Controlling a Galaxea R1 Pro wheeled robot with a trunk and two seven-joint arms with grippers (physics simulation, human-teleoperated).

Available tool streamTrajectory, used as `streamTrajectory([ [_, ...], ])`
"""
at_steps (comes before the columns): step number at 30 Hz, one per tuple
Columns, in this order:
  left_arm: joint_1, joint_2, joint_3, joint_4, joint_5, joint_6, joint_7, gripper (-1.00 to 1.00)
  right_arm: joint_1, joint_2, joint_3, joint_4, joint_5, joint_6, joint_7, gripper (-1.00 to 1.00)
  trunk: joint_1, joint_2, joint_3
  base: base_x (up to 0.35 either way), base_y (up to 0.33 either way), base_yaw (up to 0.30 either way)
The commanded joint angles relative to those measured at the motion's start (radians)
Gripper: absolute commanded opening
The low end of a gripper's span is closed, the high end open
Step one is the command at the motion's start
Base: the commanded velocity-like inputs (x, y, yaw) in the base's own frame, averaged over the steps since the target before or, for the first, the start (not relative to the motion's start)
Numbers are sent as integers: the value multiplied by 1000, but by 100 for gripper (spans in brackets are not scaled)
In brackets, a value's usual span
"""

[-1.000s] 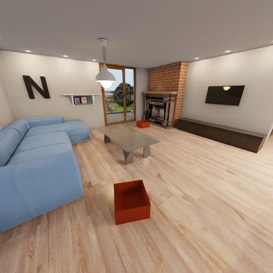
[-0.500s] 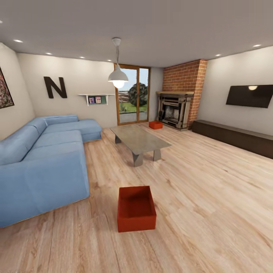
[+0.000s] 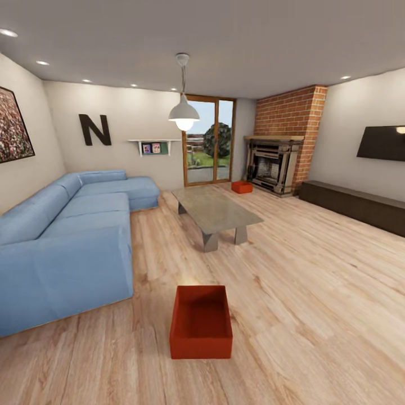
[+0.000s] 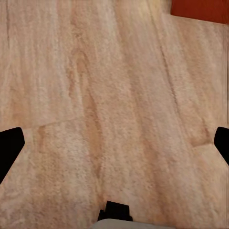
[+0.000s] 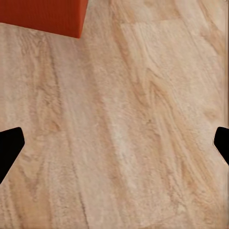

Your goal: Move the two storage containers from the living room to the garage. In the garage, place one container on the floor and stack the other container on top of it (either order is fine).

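Approaching the first box in the living room.
Near box (image 3: 201, 329) sits on wood floor (image 3: 315, 315); both claws (image 4: 114, 143) (image 5: 114, 143) spread wide, empty. Next: close in and grip its walls.

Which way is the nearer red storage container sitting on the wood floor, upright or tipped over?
Upright. The nearer storage container rests flat on the wood floor, its open top facing up so its bare inner bottom shows.

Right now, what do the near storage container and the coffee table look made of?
Near storage container: likely matte plastic; smooth, uniform rust-red walls, no grain. Coffee table: possibly concrete or stone; grey mottled top with a dull sheen, thick slab legs.
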Motion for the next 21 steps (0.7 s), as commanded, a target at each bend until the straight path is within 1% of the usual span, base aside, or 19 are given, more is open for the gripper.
streamTrajectory([
  [1, -1, 0, 7, 1, -1, -3, -5, 100, 0, 0, 1, 1, 10, -2, -8, 100, 0, -1, -1, 268, -237, 8],
  [9, -1, 0, 7, 1, -1, -3, -5, 100, -1, 0, 1, 1, 11, -3, -8, 100, 0, -1, -1, 260, -230, 1],
  [21, -1, 2, 7, 1, 0, -5, -6, 100, -1, 0, 2, 1, 11, -3, -9, 100, 0, -1, -1, 29, -13, 0],
])
